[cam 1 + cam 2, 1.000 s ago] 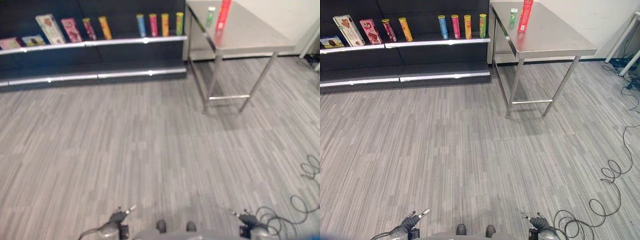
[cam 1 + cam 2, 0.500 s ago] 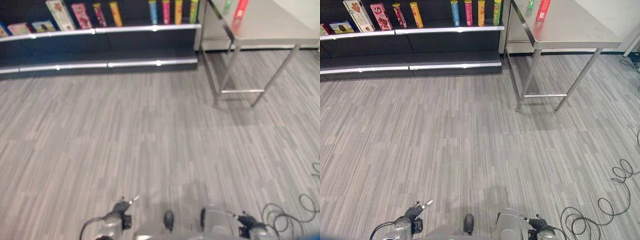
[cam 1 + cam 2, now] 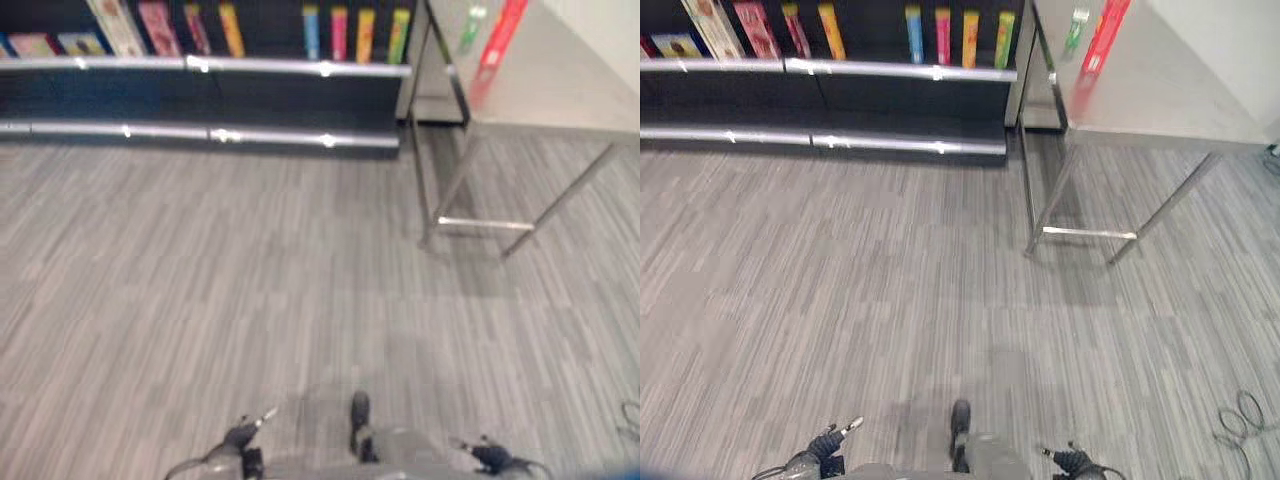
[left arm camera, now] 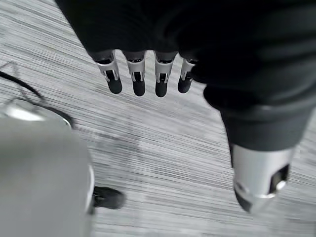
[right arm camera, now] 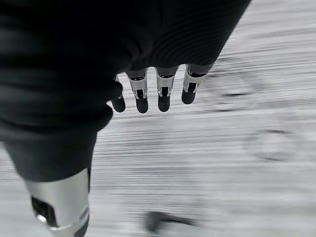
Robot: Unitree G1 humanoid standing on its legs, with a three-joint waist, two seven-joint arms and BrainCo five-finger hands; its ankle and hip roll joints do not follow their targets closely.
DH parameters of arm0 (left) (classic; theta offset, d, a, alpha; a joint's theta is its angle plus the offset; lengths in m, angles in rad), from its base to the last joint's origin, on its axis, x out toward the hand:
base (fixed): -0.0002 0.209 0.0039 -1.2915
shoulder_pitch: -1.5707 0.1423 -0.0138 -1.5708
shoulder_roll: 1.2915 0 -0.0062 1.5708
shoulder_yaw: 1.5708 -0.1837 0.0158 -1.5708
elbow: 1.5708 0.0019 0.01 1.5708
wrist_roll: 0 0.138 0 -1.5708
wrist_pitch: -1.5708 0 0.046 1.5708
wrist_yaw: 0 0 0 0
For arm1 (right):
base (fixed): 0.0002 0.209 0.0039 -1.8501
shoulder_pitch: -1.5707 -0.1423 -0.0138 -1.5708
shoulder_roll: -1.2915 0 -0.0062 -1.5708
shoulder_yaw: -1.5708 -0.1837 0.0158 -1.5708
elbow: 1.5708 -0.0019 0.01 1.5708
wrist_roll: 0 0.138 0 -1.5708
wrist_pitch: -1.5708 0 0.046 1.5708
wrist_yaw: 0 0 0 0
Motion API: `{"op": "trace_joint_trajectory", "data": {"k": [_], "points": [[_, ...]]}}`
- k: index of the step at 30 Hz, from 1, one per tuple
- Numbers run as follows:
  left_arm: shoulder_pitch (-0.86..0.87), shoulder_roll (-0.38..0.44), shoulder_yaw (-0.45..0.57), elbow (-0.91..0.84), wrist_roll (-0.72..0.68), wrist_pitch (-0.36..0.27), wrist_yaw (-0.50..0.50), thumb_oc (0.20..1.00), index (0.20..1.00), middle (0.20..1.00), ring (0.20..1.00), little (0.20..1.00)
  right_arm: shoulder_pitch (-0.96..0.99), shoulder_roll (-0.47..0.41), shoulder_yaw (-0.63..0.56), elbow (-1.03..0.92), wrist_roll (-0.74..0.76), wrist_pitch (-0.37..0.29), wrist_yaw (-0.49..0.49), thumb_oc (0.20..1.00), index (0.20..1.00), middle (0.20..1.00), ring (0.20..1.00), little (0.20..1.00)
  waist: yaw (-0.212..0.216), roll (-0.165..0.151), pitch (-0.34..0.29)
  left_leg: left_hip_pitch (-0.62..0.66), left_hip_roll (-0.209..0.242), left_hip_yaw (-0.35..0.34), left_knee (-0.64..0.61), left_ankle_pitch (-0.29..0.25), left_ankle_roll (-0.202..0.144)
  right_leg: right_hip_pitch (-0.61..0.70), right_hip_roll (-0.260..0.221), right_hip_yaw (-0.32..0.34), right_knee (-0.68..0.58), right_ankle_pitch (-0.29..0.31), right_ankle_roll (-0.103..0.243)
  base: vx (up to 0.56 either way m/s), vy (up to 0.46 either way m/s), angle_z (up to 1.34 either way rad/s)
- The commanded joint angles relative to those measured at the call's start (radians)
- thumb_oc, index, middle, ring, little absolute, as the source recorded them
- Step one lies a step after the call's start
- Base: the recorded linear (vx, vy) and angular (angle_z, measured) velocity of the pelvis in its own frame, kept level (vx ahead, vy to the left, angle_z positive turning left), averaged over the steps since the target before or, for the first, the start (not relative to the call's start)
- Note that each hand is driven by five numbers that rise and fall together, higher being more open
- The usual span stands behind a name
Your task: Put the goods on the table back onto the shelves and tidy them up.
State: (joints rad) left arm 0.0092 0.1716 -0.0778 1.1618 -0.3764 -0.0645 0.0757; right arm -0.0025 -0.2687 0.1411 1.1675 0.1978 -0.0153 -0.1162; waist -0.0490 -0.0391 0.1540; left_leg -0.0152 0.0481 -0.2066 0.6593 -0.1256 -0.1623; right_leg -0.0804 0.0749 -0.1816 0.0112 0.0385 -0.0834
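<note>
The tall red carton stands, seemingly upright, on the steel table at upper right, well apart from both empty, slack-fingered hands, right hand nearer than left hand.

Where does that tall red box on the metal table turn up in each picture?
Left eye view: red box at the top, right of centre, on the metal table.
Right eye view: top, right of centre.
Wrist views: floor past each hand.
Shared landmark: the small green item beside it.
</note>
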Motion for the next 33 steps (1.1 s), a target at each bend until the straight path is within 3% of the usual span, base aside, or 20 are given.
{"op": "trace_joint_trajectory", "data": {"k": [1,2,3,5,7,8,9,10,16,18,19,20,21,24,26,27,29,30,31,33], "points": [[-0.050,0.048,0.000,-0.074,-0.024,-0.020,0.006,1.000,1.000,1.000,1.000,1.000,-0.034,-0.021,0.025,-0.018,0.018,-0.006,-0.009,1.000,1.000,1.000,1.000,1.000,-0.009,-0.026,0.057,0.068,0.034,0.084,-0.029,0.229,0.071,0.042,-0.045,0.044,-0.075,-0.035,0.116,0.26,-0.165,-0.20],[-0.053,0.050,-0.003,-0.078,-0.022,-0.018,0.012,1.000,1.000,1.000,1.000,1.000,-0.046,-0.029,0.022,-0.017,0.023,-0.003,-0.014,1.000,1.000,1.000,1.000,1.000,0.003,-0.039,0.071,0.013,0.035,0.119,0.054,0.204,0.094,0.069,-0.056,0.056,-0.081,-0.043,0.107,0.39,-0.115,-0.16],[-0.058,0.048,-0.002,-0.072,-0.031,-0.017,0.010,1.000,1.000,1.000,1.000,1.000,-0.063,-0.034,0.025,-0.022,0.030,-0.001,-0.015,1.000,1.000,1.000,1.000,1.000,0.032,-0.051,0.088,-0.083,-0.010,0.139,0.072,0.109,0.124,0.124,-0.069,0.085,-0.087,-0.068,0.109,0.53,-0.124,-0.17],[-0.057,0.047,-0.002,-0.074,-0.039,-0.018,0.010,1.000,1.000,1.000,1.000,1.000,-0.072,-0.035,0.028,-0.023,0.031,-0.001,-0.014,1.000,1.000,1.000,1.000,1.000,0.044,-0.058,0.091,-0.139,-0.035,0.149,0.027,0.087,0.126,0.146,-0.078,0.098,-0.090,-0.082,0.115,0.35,-0.022,-0.27],[-0.052,0.041,-0.003,-0.067,-0.040,-0.018,0.009,1.000,1.000,1.000,1.000,1.000,-0.075,-0.033,0.036,-0.030,0.029,-0.002,-0.011,1.000,1.000,1.000,1.000,1.000,0.068,-0.052,0.096,-0.185,-0.050,0.175,-0.169,0.068,0.123,0.191,-0.085,0.116,-0.094,-0.112,0.129,0.47,0.068,-0.52],[-0.042,0.037,-0.003,-0.061,-0.031,-0.020,0.010,1.000,1.000,1.000,1.000,1.000,-0.077,-0.033,0.044,-0.030,0.018,-0.003,-0.010,1.000,1.000,1.000,1.000,1.000,0.093,-0.027,0.092,-0.200,-0.068,0.177,-0.448,0.115,0.112,0.238,-0.071,0.127,-0.098,-0.152,0.143,0.48,0.095,-0.40],[-0.042,0.037,-0.003,-0.061,-0.031,-0.020,0.010,1.000,1.000,1.000,1.000,1.000,-0.077,-0.033,0.044,-0.030,0.018,-0.003,-0.010,1.000,1.000,1.000,1.000,1.000,0.093,-0.027,0.091,-0.198,-0.069,0.176,-0.455,0.120,0.111,0.237,-0.071,0.127,-0.098,-0.151,0.143,0.70,0.143,-0.16],[-0.027,0.036,-0.001,-0.060,-0.021,-0.019,0.006,1.000,1.000,1.000,1.000,1.000,-0.076,-0.031,0.052,-0.034,0.000,-0.003,-0.012,1.000,1.000,1.000,1.000,1.000,0.121,0.001,0.084,-0.220,-0.091,0.155,-0.662,0.215,0.104,0.298,-0.052,0.149,-0.098,-0.195,0.141,0.36,0.070,-0.14],[0.002,0.030,0.015,-0.015,0.007,-0.020,-0.001,1.000,1.000,1.000,1.000,1.000,-0.076,-0.012,0.063,-0.004,-0.060,0.007,0.006,1.000,1.000,1.000,1.000,1.000,0.171,0.010,0.050,-0.267,-0.100,0.180,-0.720,0.289,0.084,0.408,-0.092,0.216,-0.082,-0.260,0.166,0.57,0.191,-0.41],[0.009,0.030,0.023,0.012,0.020,-0.020,0.004,1.000,1.000,1.000,1.000,1.000,-0.060,0.004,0.064,0.017,-0.096,0.017,0.017,1.000,1.000,1.000,1.000,1.000,0.174,-0.010,0.012,-0.216,-0.122,0.162,-0.719,0.303,0.107,0.398,-0.184,0.211,0.015,-0.199,0.228,0.63,0.295,-0.78],[0.006,0.035,0.021,0.021,0.031,-0.017,0.003,1.000,1.000,1.000,1.000,1.000,-0.056,0.007,0.058,0.015,-0.096,0.013,0.024,1.000,1.000,1.000,1.000,1.000,0.171,-0.020,0.004,-0.199,-0.130,0.165,-0.714,0.288,0.114,0.373,-0.219,0.217,0.088,-0.118,0.260,0.37,0.173,-0.41],[0.006,0.035,0.021,0.021,0.031,-0.017,0.003,1.000,1.000,1.000,1.000,1.000,-0.056,0.006,0.058,0.015,-0.096,0.013,0.024,1.000,1.000,1.000,1.000,1.000,0.171,-0.020,0.004,-0.199,-0.129,0.165,-0.714,0.288,0.114,0.373,-0.219,0.217,0.088,-0.118,0.260,0.30,0.162,-0.21],[0.003,0.043,0.023,0.022,0.035,-0.013,0.001,1.000,1.000,1.000,1.000,1.000,-0.051,0.007,0.060,0.012,-0.097,0.018,0.032,1.000,1.000,1.000,1.000,1.000,0.163,-0.029,0.005,-0.167,-0.142,0.163,-0.706,0.266,0.132,0.339,-0.251,0.233,0.174,-0.024,0.276,0.26,0.163,-0.18],[-0.013,0.070,0.010,-0.005,0.056,-0.012,-0.003,1.000,1.000,1.000,1.000,1.000,-0.050,-0.005,0.055,0.012,-0.096,0.023,0.028,1.000,1.000,1.000,1.000,1.000,0.137,-0.004,0.029,-0.091,-0.154,0.120,-0.682,0.194,0.194,0.192,-0.284,0.281,0.519,0.191,0.238,0.39,0.306,-0.09],[-0.036,0.093,-0.003,-0.009,0.077,-0.007,-0.004,1.000,1.000,1.000,1.000,1.000,-0.047,-0.003,0.034,0.017,-0.067,0.019,0.013,1.000,1.000,1.000,1.000,1.000,0.099,0.032,0.066,-0.012,-0.129,0.089,-0.697,0.153,0.215,0.032,-0.280,0.279,0.693,0.119,0.181,0.45,0.271,0.63],[-0.048,0.094,-0.009,-0.007,0.076,-0.012,-0.003,1.000,1.000,1.000,1.000,1.000,-0.046,-0.002,0.032,0.021,-0.062,0.016,0.009,1.000,1.000,1.000,1.000,1.000,0.084,0.039,0.074,0.017,-0.124,0.077,-0.698,0.137,0.214,-0.010,-0.268,0.252,0.657,0.042,0.163,0.25,0.078,0.45],[-0.057,0.096,-0.019,-0.016,0.073,-0.016,-0.001,1.000,1.000,1.000,1.000,1.000,-0.046,-0.005,0.033,0.022,-0.060,0.015,0.009,1.000,1.000,1.000,1.000,1.000,0.066,0.039,0.079,0.044,-0.121,0.064,-0.697,0.118,0.209,-0.038,-0.236,0.220,0.568,-0.018,0.158,0.40,-0.009,0.36],[-0.071,0.103,-0.042,-0.033,0.088,-0.019,0.000,1.000,1.000,1.000,1.000,1.000,-0.043,-0.009,0.038,0.027,-0.059,0.016,0.012,1.000,1.000,1.000,1.000,1.000,0.027,0.023,0.089,0.109,-0.131,0.030,-0.707,0.076,0.202,-0.093,-0.142,0.179,0.358,-0.060,0.181,0.49,-0.045,0.30],[-0.071,0.103,-0.042,-0.033,0.088,-0.019,0.000,1.000,1.000,1.000,1.000,1.000,-0.043,-0.009,0.038,0.027,-0.059,0.016,0.012,1.000,1.000,1.000,1.000,1.000,0.026,0.025,0.089,0.108,-0.130,0.029,-0.707,0.076,0.201,-0.090,-0.141,0.177,0.352,-0.057,0.181,0.52,-0.073,0.24],[-0.088,0.104,-0.050,-0.031,0.117,-0.016,-0.009,1.000,1.000,1.000,1.000,1.000,-0.024,-0.007,0.028,0.062,-0.057,0.019,0.012,1.000,1.000,1.000,1.000,1.000,-0.017,-0.023,0.075,0.219,-0.174,-0.029,-0.729,0.004,0.197,-0.131,-0.045,0.127,0.046,0.004,0.239,0.59,-0.034,0.28]]}}
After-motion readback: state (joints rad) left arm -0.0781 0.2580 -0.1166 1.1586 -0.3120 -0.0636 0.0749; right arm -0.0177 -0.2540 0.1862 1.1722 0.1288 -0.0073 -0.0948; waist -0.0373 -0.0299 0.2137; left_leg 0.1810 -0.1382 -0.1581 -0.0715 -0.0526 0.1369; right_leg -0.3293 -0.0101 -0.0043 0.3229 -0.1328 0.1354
